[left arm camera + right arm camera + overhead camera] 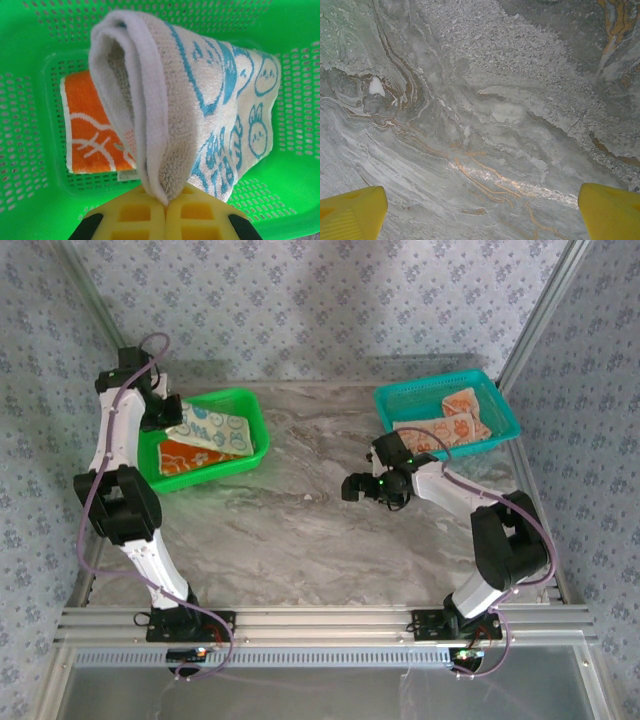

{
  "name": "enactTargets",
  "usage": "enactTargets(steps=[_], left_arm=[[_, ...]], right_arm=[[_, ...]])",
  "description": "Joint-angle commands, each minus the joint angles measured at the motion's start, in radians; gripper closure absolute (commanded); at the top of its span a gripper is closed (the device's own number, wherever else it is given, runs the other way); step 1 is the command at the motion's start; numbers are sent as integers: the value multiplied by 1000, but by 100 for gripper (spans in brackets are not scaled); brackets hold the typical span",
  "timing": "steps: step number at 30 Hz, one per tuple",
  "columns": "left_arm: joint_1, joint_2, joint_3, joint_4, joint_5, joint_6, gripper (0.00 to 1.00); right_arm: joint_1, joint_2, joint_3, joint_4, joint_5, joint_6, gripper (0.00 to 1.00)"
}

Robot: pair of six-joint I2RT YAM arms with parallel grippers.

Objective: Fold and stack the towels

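bunny towel point(210, 100) pinched in left hand point(166, 205), seen close from left wrist.

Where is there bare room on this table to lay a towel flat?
The widest bare marble lies between the green basket and the teal basket, down to the arm bases. The open right hand hangs over its right part. Both baskets are crowded with towels; the left hand pinches the bunny towel in the green one.
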Motion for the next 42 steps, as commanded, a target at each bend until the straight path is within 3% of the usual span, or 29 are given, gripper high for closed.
enactTargets(steps=[1,8,18,33,34,36,40,42], left_arm=[[2,18,36,-21,8,-15,100],[3,10,11,-45,-43,-56,100],[7,1,-157,18,-130,-96,100],[22,125,-85,41,-199,-57,99],[23,129,-87,41,-191,-57,92],[22,140,-89,36,-198,-61,65],[22,123,-101,41,-227,-65,27],[22,118,-86,31,-240,-64,21]], right_arm=[[5,14,18,-13,-12,-14,0],[5,12,13,-15,-15,-15,0],[6,21,17,-11,-19,-16,0],[7,4,14,-25,-8,-13,0],[8,2,14,-25,-9,-11,0],[7,-3,13,-22,-5,-9,0],[10,-17,15,-16,-3,0,0],[11,-23,25,-20,-4,2,0]])
